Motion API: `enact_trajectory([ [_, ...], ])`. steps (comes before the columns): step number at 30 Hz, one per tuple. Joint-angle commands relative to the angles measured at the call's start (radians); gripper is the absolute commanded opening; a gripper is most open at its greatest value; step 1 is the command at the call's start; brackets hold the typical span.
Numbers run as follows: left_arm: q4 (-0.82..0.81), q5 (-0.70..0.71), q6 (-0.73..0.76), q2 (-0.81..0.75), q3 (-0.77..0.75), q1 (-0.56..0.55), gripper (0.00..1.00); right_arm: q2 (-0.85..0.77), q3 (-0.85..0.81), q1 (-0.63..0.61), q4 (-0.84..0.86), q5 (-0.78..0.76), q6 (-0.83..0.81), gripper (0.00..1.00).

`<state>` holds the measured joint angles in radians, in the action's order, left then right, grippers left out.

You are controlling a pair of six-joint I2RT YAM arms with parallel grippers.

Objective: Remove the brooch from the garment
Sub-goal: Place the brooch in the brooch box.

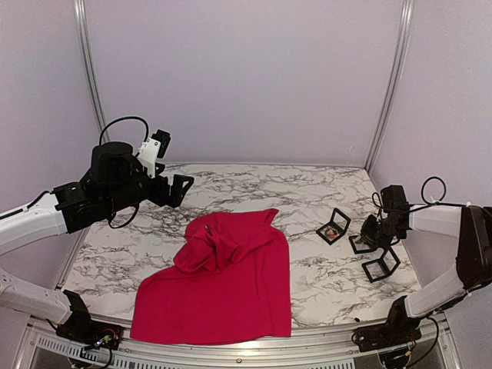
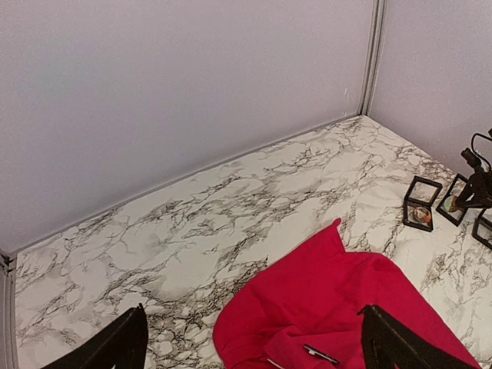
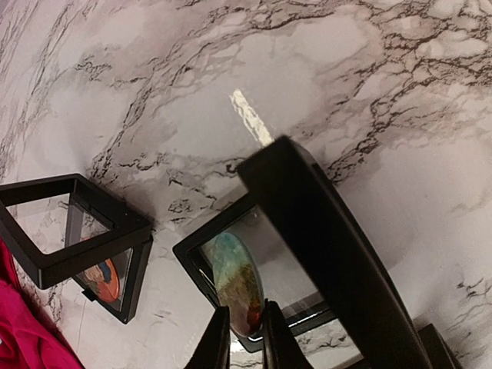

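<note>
The jaws of the right gripper (image 3: 247, 344) are drawn almost together on the lower end of an oval teal-and-amber brooch (image 3: 233, 278). They seem to pinch it just over the clear film of an open black square display frame (image 3: 215, 227). Just beside that stands a second black frame (image 3: 92, 250) with an orange piece inside. Both sit on the white marble-patterned bench (image 1: 323, 192), well apart from the garment, a plain bright red T-shirt (image 1: 227, 288) lying crumpled at mid-bench. A small dark bar (image 2: 319, 354) rests on its bunched collar end. I cannot tell whether it is pinned through the cloth. The left gripper (image 1: 183, 191) hangs high over the bench's far-left part, jaws spread wide and holding nothing.

By my reading the brooch is already off the shirt, and the step in hand is setting it into the frame. The next move calls for a slight lowering until the brooch rests on the film, then a gentle parting of the jaws so it is not flicked out.
</note>
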<state>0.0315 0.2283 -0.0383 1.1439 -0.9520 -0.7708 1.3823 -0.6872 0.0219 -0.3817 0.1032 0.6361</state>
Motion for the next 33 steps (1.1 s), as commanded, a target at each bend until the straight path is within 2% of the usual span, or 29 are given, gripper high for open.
enact_trajectory([
  [1,0.020,-0.011,-0.003,0.003,0.005,0.007,0.99,-0.004,-0.020,0.006,-0.043,-0.020,-0.013,0.16],
  [9,0.019,-0.019,-0.007,0.005,0.003,0.008,0.99,-0.028,-0.019,0.007,-0.070,-0.016,-0.024,0.25],
  [16,0.019,-0.040,-0.016,0.010,0.000,0.007,0.99,-0.044,-0.022,0.005,-0.102,-0.010,-0.054,0.36],
  [21,0.019,-0.047,-0.021,0.011,-0.007,0.007,0.99,-0.058,-0.030,0.004,-0.112,0.004,-0.076,0.50],
  [25,0.021,-0.068,-0.046,0.022,-0.014,0.007,0.99,-0.071,-0.040,-0.017,-0.102,0.020,-0.092,0.66],
  [26,0.024,-0.073,-0.055,0.027,-0.016,0.008,0.99,-0.070,-0.045,-0.019,-0.101,0.020,-0.094,0.73],
  [28,0.031,-0.086,-0.079,0.035,-0.016,0.007,0.99,-0.065,-0.062,-0.075,-0.101,0.008,-0.100,0.81],
  [33,0.060,-0.112,-0.169,0.062,-0.004,0.012,0.99,-0.056,-0.109,-0.158,-0.084,-0.002,-0.111,0.90],
])
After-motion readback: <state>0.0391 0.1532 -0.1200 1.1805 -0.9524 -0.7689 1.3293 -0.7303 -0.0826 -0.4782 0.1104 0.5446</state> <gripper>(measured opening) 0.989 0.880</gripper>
